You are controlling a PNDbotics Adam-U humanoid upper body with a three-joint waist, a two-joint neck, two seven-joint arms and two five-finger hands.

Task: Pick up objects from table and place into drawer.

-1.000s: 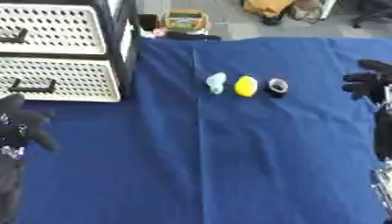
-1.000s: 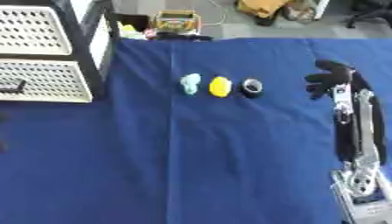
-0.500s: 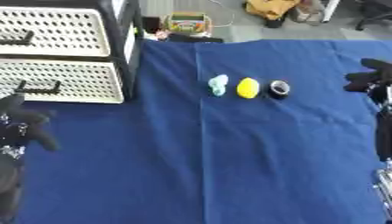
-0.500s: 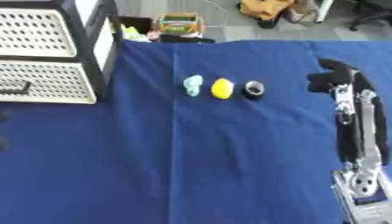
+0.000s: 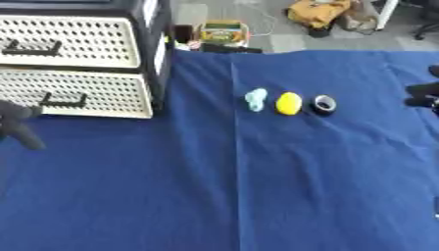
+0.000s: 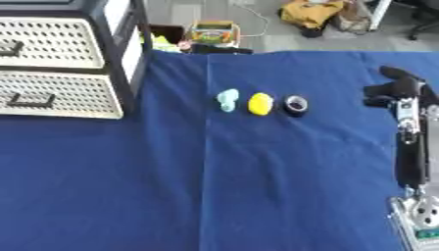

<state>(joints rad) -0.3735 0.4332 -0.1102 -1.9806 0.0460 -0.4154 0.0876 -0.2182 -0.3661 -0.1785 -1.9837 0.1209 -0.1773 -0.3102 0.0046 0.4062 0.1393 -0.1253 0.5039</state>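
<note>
Objects lie in a short row mid-table on the blue cloth (image 6: 257, 186): a pale blue lump (image 6: 227, 100), a yellow egg-shaped piece (image 6: 260, 104) with its long axis running away from me, and a small dark ring (image 6: 296, 105). My right hand (image 6: 396, 89) hangs level with the row, off to its right, nearest the ring; I cannot tell its finger state. My left hand (image 5: 17, 125) sits far left by the shut white drawers (image 5: 73, 90), fingers unclear.

Right hand (image 6: 396, 87) hovering near table's right edge, fingers partly open; left hand (image 5: 17, 123) showing at left edge.
</note>
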